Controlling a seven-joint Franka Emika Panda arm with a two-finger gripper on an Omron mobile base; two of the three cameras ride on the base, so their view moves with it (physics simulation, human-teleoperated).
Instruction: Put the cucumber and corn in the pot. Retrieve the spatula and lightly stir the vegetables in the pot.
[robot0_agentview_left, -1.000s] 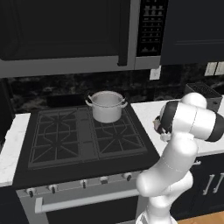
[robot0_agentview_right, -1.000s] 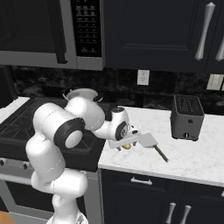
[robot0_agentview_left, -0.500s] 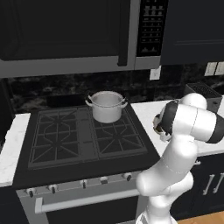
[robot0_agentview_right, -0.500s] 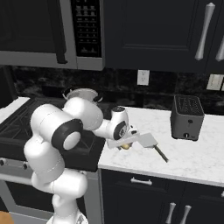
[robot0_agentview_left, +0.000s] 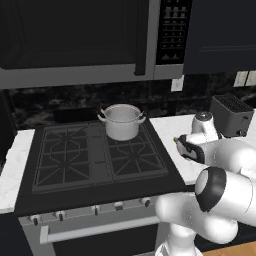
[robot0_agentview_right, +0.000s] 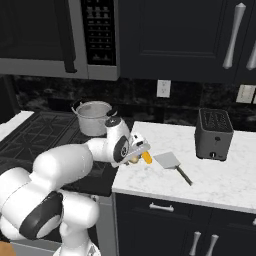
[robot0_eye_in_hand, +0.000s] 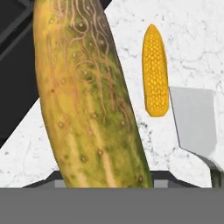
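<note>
**Cucumber lifted off the counter**

Raised since the earlier frame: gripper (robot0_agentview_right: 136, 152), closed on the cucumber (robot0_eye_in_hand: 87, 96), now above the white marble counter (robot0_agentview_right: 215, 175) near its left edge. Corn (robot0_eye_in_hand: 155, 70) lies on the counter just beside the spatula (robot0_agentview_right: 171, 164), blade close to its blunt end. Pot (robot0_agentview_left: 121, 121) stands on the stove (robot0_agentview_left: 75, 160) at the back right burner; contents cannot be seen. Toaster (robot0_agentview_right: 213, 133) sits toward the counter's rear.
</note>
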